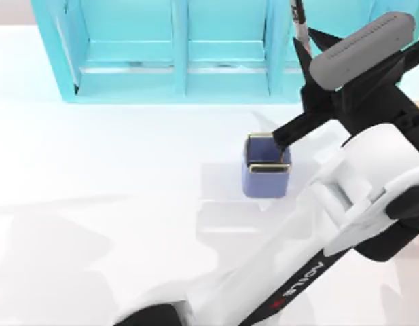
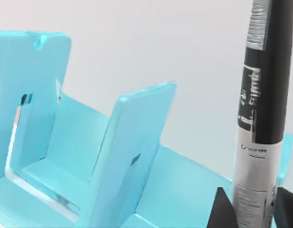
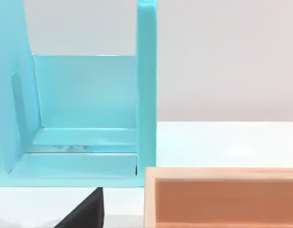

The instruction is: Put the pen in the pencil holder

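- The left tool [image 2: 253, 209] grips the pen [image 2: 260, 109] upright in front of the turquoise shelf [image 1: 175, 61].
- The blue pencil holder [image 1: 267, 178] stands on the white table [image 1: 94, 170], below that arm.
- The right tool's [image 3: 87, 211] state cannot be told; it is near a wooden box [image 3: 222, 197].

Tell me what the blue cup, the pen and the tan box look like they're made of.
The pencil holder looks like matte periwinkle ceramic or plastic, with a thin shiny gold rim that suggests metal trim. The pen looks like glossy black plastic with silvery printed bands. The tan box looks like unfinished wood, flat and even in tone, though no grain shows.
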